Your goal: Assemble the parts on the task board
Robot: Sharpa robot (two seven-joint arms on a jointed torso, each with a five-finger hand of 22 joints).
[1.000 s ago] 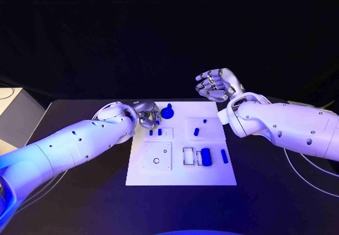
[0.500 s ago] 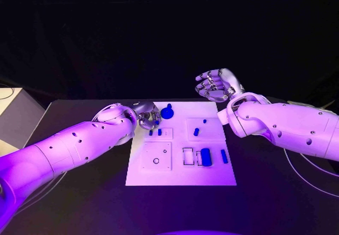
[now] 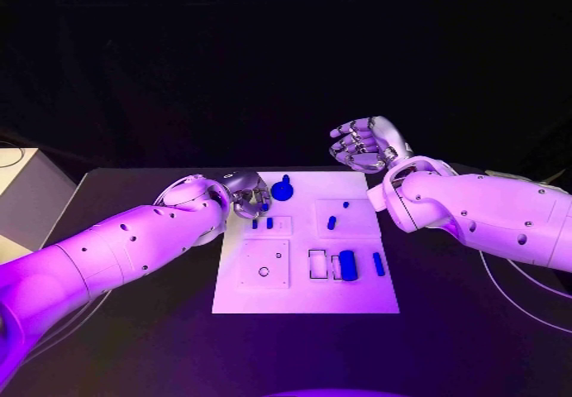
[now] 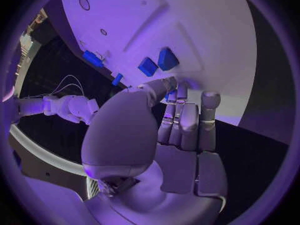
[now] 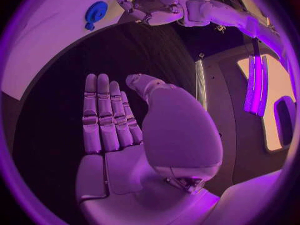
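Nothing has moved: both hands and every part lie as before.

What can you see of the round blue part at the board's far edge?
The round blue part is a flat disc with a short stem pointing away from the robot, matte like plastic. It lies on the white task board near its far edge. The left hand is close beside it; whether they touch cannot be told.

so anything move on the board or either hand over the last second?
Nothing visibly moved. The left hand stays at the far left corner of the task board, fingers curled by the small blue parts there. The right hand stays raised beyond the board's far edge, holding nothing. The round blue part and the long blue parts lie where they were.
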